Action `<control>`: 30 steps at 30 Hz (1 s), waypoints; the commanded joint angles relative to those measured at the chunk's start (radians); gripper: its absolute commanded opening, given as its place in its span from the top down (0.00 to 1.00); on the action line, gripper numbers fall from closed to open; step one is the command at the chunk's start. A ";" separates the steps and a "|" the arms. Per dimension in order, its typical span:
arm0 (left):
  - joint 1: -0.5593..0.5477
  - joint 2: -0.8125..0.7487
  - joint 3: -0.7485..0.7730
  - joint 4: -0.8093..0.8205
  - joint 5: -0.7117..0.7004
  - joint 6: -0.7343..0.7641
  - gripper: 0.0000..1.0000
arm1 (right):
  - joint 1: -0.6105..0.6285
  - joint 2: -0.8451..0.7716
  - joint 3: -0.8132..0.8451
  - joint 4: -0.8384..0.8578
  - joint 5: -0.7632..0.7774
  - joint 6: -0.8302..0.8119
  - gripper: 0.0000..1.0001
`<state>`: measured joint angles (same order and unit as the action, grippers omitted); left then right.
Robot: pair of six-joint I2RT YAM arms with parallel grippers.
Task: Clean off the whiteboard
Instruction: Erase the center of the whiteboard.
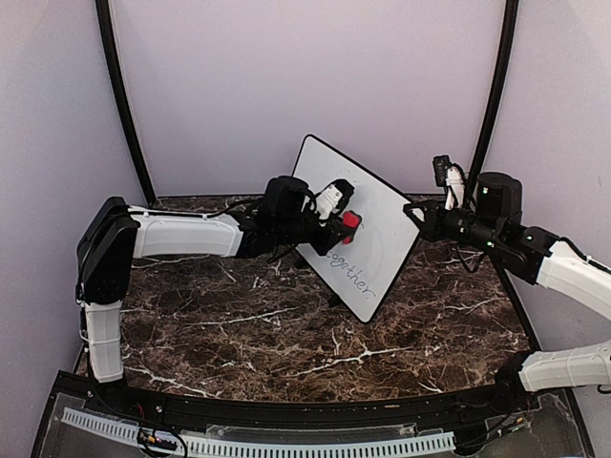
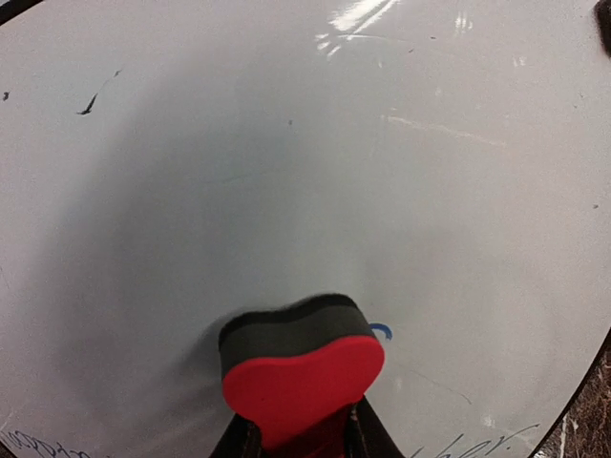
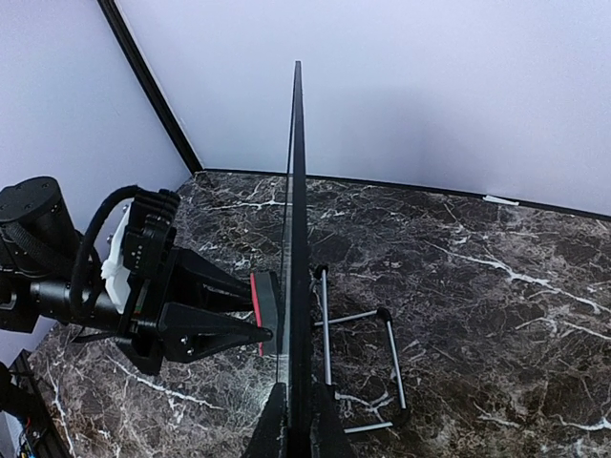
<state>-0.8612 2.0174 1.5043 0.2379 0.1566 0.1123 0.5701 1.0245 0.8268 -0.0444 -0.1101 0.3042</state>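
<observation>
Pale lilac walls (image 1: 305, 86), black corner poles (image 1: 122, 105) — dark white-veined marble tabletop (image 1: 286, 334)

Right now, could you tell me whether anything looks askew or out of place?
The whiteboard is askew: rotated so one corner points down, with the right gripper clamped on its edge and a wire stand just behind it. Nothing looks spilled or damaged.

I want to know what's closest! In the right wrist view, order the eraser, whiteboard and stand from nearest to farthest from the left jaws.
1. Eraser, held in the left jaws.
2. Whiteboard, right against the eraser.
3. Stand, behind the whiteboard.
</observation>
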 commanded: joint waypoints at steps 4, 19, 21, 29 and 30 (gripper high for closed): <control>-0.099 0.020 -0.025 0.029 -0.008 0.061 0.86 | 0.048 0.022 -0.028 -0.078 -0.223 -0.145 1.00; 0.006 0.013 0.020 -0.017 -0.130 -0.012 0.86 | 0.047 0.013 -0.025 -0.083 -0.221 -0.149 1.00; 0.028 0.024 0.060 -0.051 -0.131 -0.009 0.85 | 0.048 0.015 -0.025 -0.081 -0.223 -0.149 1.00; 0.044 0.053 0.154 -0.113 -0.099 -0.002 0.85 | 0.048 0.020 -0.023 -0.083 -0.224 -0.150 1.00; 0.043 0.053 0.157 -0.113 -0.072 -0.013 0.85 | 0.048 0.019 -0.023 -0.082 -0.223 -0.149 1.00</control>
<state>-0.8265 2.0274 1.6241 0.1158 0.1040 0.1192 0.5686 1.0248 0.8268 -0.0422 -0.1196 0.2974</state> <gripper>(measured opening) 0.239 0.040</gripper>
